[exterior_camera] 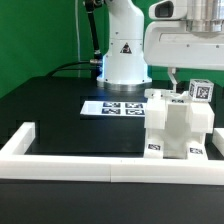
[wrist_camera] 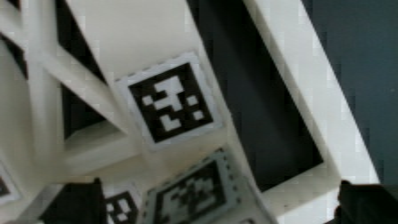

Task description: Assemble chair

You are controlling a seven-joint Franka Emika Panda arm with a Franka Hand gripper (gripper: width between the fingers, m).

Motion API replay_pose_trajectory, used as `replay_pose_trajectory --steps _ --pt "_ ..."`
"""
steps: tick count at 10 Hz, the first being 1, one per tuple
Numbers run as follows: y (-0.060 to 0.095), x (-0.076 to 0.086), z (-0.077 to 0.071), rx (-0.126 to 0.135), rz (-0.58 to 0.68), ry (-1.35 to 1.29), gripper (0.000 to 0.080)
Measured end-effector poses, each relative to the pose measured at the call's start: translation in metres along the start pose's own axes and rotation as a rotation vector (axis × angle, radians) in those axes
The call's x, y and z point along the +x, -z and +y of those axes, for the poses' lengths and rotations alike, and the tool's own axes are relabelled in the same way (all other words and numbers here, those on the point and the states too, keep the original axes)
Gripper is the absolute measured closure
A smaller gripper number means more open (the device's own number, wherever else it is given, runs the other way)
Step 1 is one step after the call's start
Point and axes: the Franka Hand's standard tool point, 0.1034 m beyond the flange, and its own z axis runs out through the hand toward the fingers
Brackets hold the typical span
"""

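A black table (exterior_camera: pixel 50 100) carried everything, its surface matte and dark. The marker board (exterior_camera: pixel 100 106) lay flat on it toward the middle, a thin white sheet showing several black square tags; its end on the exterior view's right was hidden. A long low white border rail (exterior_camera: pixel 90 167) ran along the near edge of the table, and at the exterior view's left it turned a corner into a short arm reaching back. The marker board lay well apart from this rail. Behind the table hung a plain green backdrop (exterior_camera: pixel 40 30), and a thin dark cable (exterior_camera: pixel 68 67) curved at the table's far edge.
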Motion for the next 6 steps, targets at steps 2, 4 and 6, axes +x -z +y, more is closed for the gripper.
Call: replay_pose_trajectory --steps 2,4,6 --pt "0.0000 -0.0008 -0.0012 -0.001 0.000 0.101 0.0150" --pt "0.0000 -0.0002 -0.0004 -0.001 0.000 0.254 0.0150" --pt "-0.0002 0.0001 0.0004 -0.002 0.000 0.358 0.0150"
